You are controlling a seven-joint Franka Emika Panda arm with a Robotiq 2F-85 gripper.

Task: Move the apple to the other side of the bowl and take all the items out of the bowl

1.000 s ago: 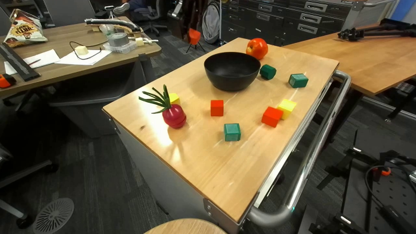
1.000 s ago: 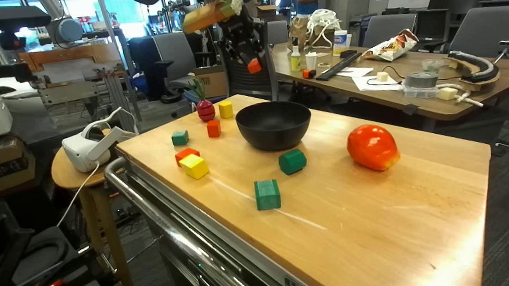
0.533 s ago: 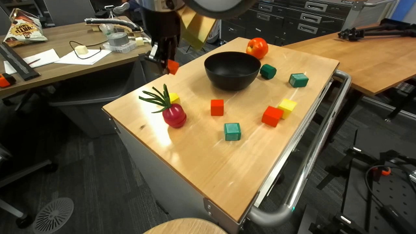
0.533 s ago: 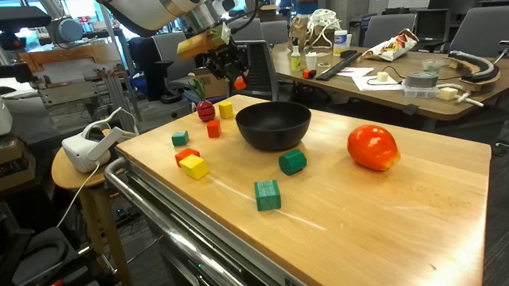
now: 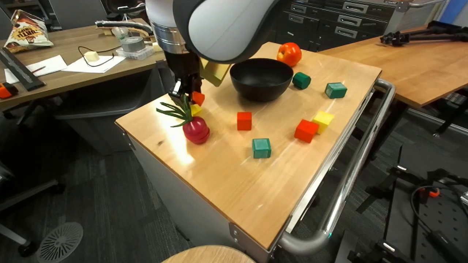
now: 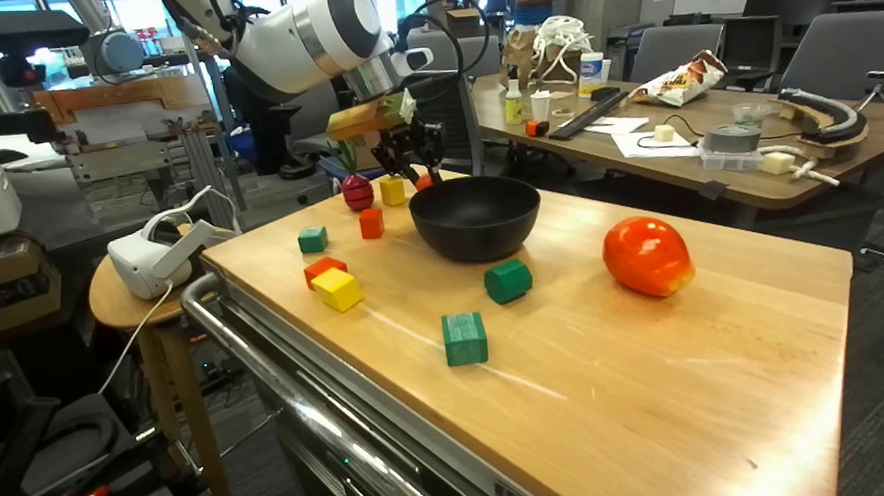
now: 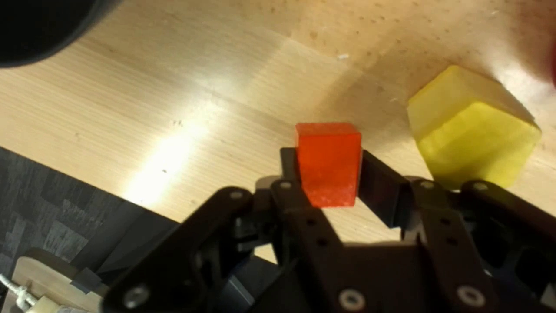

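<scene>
Arm (image 6: 283,49) has sunk, downturned end effector (image 7: 329,171) gripping a red cube (image 7: 329,163).

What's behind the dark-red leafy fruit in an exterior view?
Behind the dark-red fruit stands a yellow block; the fruit and its leaves hide the block's lower and left parts. Above the block, the gripper holds a red-orange cube.

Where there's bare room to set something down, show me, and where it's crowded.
Broadest bare patch in an exterior view: between the apple, the front green block and the edge of the wooden top. Another: between the green cube and the near corner by the rail. Crowded: around the end effector, where the yellow block and dark-red fruit stand close.
</scene>
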